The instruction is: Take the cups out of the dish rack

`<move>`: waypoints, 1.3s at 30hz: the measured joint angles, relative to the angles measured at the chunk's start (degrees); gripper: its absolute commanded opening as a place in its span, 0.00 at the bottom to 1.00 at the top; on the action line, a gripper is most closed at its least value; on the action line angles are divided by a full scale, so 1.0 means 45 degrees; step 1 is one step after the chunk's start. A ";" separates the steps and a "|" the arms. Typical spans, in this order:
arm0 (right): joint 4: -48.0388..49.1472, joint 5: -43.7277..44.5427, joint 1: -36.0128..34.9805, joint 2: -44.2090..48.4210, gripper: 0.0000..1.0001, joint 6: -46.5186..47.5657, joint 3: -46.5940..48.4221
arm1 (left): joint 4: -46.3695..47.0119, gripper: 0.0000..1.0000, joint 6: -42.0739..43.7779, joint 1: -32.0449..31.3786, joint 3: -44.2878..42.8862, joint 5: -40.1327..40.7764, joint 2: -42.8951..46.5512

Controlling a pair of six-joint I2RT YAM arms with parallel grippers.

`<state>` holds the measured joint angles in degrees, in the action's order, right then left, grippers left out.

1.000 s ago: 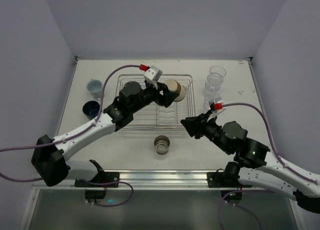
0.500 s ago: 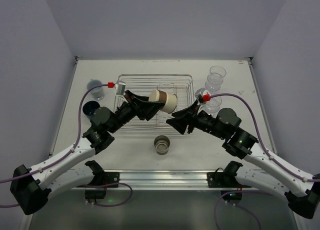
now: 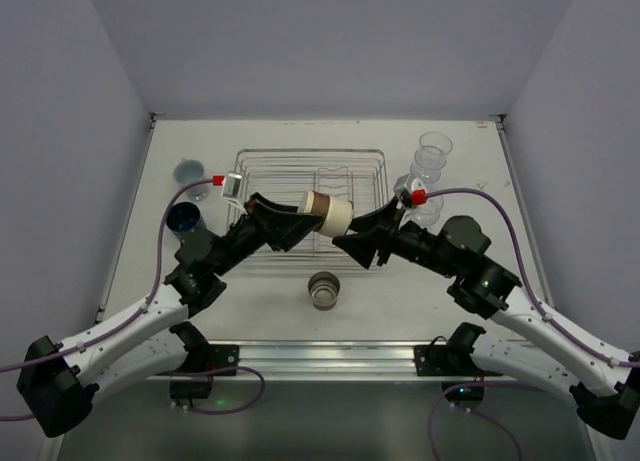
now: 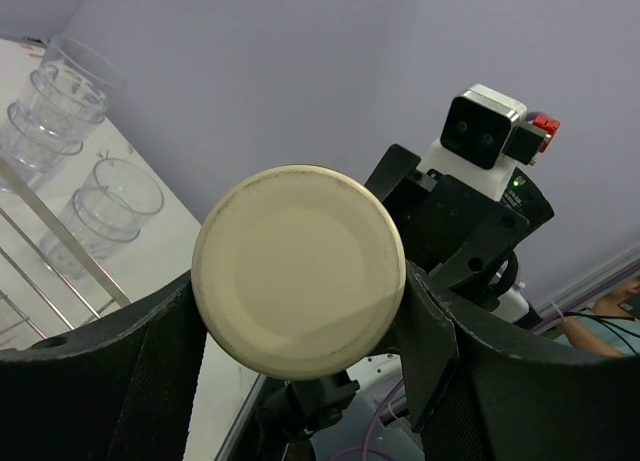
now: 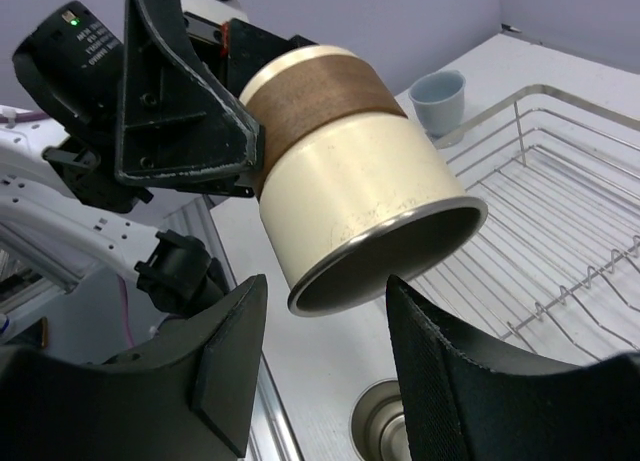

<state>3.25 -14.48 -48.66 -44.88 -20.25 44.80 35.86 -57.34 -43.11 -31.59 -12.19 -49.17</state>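
My left gripper [image 3: 318, 214] is shut on a cream cup with a brown band [image 3: 330, 215] and holds it on its side in the air over the front edge of the dish rack [image 3: 300, 171]. The left wrist view shows the cup's base [image 4: 300, 271] between the fingers. My right gripper [image 3: 366, 233] is open and faces the cup's mouth. In the right wrist view the cup's rim [image 5: 390, 251] hangs just ahead of the open right gripper [image 5: 325, 356], not touching. A steel cup [image 3: 323, 289] stands on the table below.
A dark blue cup [image 3: 183, 219] and a pale blue cup [image 3: 190, 172] stand left of the rack. Clear tumblers [image 3: 432, 153] stand stacked to its right, with another stack [image 3: 424, 196] behind the right arm. The two arms meet over the rack's front.
My left gripper has carried the cream cup from over the rack toward its front edge. The right gripper has moved in to the left and now faces the cup's mouth.
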 measured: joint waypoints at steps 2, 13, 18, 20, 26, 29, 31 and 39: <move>0.0151 -0.0058 0.0000 0.0000 0.53 0.0029 0.0049 | 0.0160 0.26 -0.0253 0.0000 0.0126 -0.0063 0.0000; 0.2356 -0.1530 0.0000 -0.1287 0.42 -0.0510 0.0253 | 0.2312 0.27 -0.1661 -0.0034 0.0661 -0.0442 -0.0656; 0.3240 -0.2030 0.0058 -0.1661 0.28 -0.0947 0.0175 | 0.2705 0.32 -0.1797 -0.0044 0.0763 -0.0452 -0.0617; 0.3687 -0.2210 0.0058 -0.1700 0.13 -0.1219 0.0083 | 0.2875 0.37 -0.1802 -0.0039 0.0806 -0.0403 -0.0597; 0.4522 -0.2657 0.0049 -0.1753 0.00 -0.1608 -0.0141 | 0.2841 0.79 -0.1734 -0.0044 0.0850 -0.0403 -0.0423; 0.4265 -0.2482 0.0058 -0.1651 0.00 -0.1690 -0.0204 | 0.1243 0.96 -0.0515 -0.0097 0.0539 -0.0170 -0.0068; 0.3745 -0.2234 0.0068 -0.1472 0.00 -0.1685 -0.0204 | -0.0034 1.00 0.0442 -0.0107 0.0194 0.0160 0.0160; 0.1078 -0.1613 0.0073 -0.0967 0.00 -0.1467 0.0126 | -0.4337 1.00 0.3541 -0.0170 -0.1180 0.1982 0.1452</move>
<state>8.10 -21.74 -48.34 -49.23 -26.85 45.36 16.34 -41.41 -43.88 -36.91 -3.27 -42.63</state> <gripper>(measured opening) 0.150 0.997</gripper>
